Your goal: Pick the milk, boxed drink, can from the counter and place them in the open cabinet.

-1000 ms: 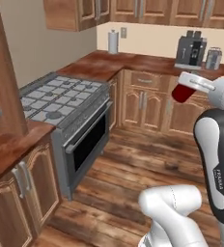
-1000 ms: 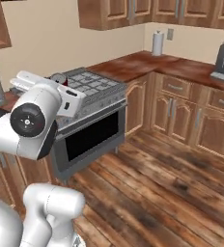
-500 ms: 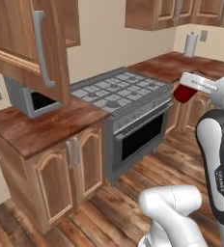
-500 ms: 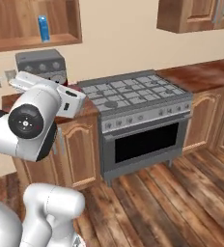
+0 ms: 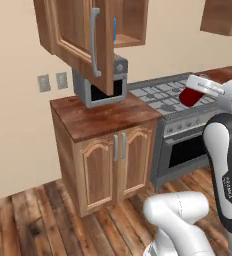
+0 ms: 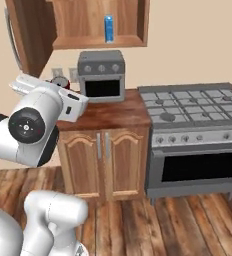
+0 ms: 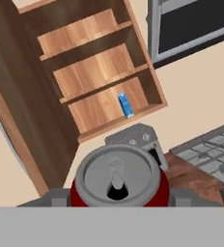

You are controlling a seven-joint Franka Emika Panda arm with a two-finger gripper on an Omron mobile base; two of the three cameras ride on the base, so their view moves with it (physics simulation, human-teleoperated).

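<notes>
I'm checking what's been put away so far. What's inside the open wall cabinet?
The milk stands alone on the cabinet shelf. In the hand view the upper shelves look bare. The door covers its left side in the left base view.

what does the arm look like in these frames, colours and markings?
Glossy white rounded arm links with dark grey joint bands; small white lettering runs down the forearm. A round dark grey cap with a tiny red dot covers one joint. The hand is a white block.

Cabinet (image 6: 53, 25) open, lowest shelf mostly free

Milk (image 6: 108, 28) stands alone on that shelf, bare wood either side; the open door (image 5: 83, 40) juts out left, toaster oven (image 6: 102, 75) sits just below.
</notes>
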